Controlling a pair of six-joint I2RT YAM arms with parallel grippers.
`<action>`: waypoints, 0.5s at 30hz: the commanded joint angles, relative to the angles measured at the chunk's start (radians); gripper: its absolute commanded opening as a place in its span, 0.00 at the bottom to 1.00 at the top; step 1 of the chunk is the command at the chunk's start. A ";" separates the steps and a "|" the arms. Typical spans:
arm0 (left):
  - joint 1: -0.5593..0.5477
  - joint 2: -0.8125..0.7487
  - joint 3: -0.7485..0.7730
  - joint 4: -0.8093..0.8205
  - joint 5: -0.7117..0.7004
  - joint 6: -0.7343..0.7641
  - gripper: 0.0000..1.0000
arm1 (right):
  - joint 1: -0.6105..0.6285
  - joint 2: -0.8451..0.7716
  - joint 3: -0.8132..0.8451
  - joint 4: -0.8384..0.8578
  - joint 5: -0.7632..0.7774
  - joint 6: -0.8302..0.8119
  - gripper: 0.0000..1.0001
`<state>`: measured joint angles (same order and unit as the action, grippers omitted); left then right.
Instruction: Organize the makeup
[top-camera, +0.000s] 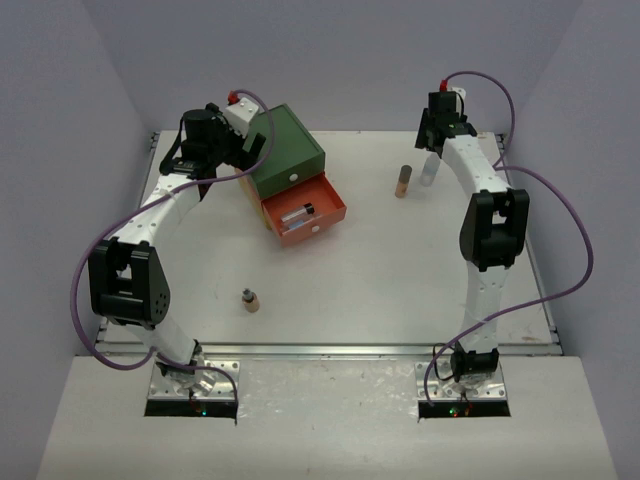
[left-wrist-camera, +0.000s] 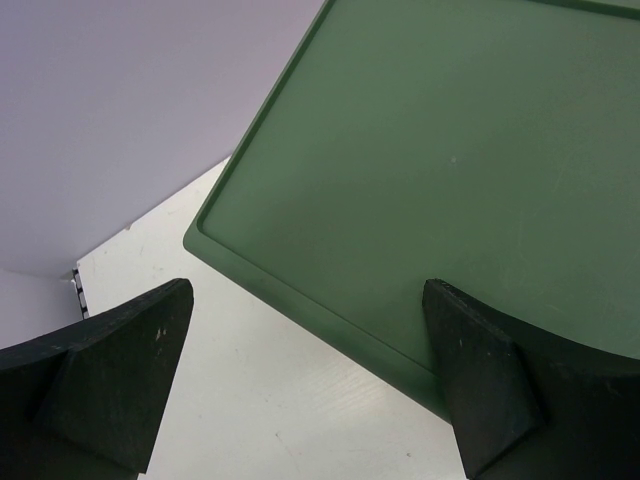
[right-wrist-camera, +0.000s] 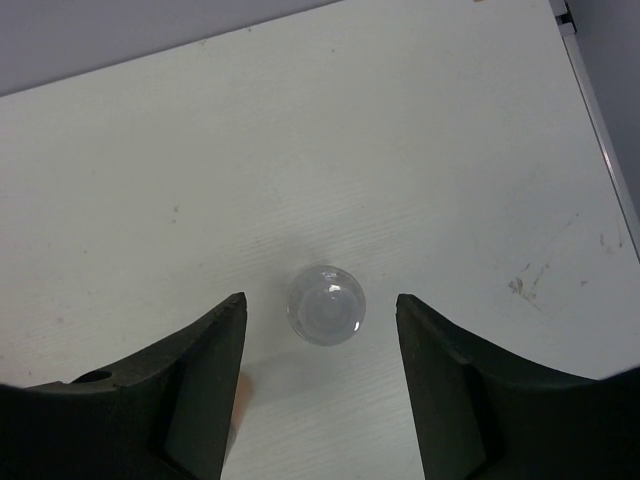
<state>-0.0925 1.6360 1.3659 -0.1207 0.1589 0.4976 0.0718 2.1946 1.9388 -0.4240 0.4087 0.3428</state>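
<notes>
From above, the right gripper (top-camera: 434, 152) hangs at the far right of the table (top-camera: 400, 290), directly over an upright clear bottle (top-camera: 430, 172). A tan bottle (top-camera: 402, 181) stands just to the left of that bottle. The left gripper (top-camera: 255, 150) is at the far left, over the lid of the green box (top-camera: 290, 150). The box's orange drawer (top-camera: 335, 205) is pulled out, and a dark-capped clear vial (top-camera: 297, 213) lies inside it. A small dark-capped tan bottle (top-camera: 250, 299) sits alone, nearer the arm bases. In the left wrist view the left gripper (left-wrist-camera: 310, 370) is spread wide and empty, with the corner of the green box (left-wrist-camera: 450, 150) below it. In the right wrist view the clear bottle (right-wrist-camera: 325, 304) stands between the fingers of the right gripper (right-wrist-camera: 320, 298). The jaws are parted, with a gap on each side of the bottle, and touch nothing.
</notes>
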 joint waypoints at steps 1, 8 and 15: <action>-0.006 0.041 -0.033 -0.119 -0.033 0.033 1.00 | -0.011 0.017 0.008 0.040 0.008 0.010 0.61; -0.005 0.046 -0.037 -0.117 -0.033 0.031 1.00 | -0.016 0.039 -0.012 0.040 0.002 0.003 0.61; -0.004 0.054 -0.038 -0.117 -0.030 0.029 1.00 | -0.021 0.072 0.000 0.040 -0.020 0.003 0.57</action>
<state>-0.0925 1.6382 1.3659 -0.1175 0.1600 0.4973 0.0601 2.2510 1.9228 -0.4195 0.3922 0.3428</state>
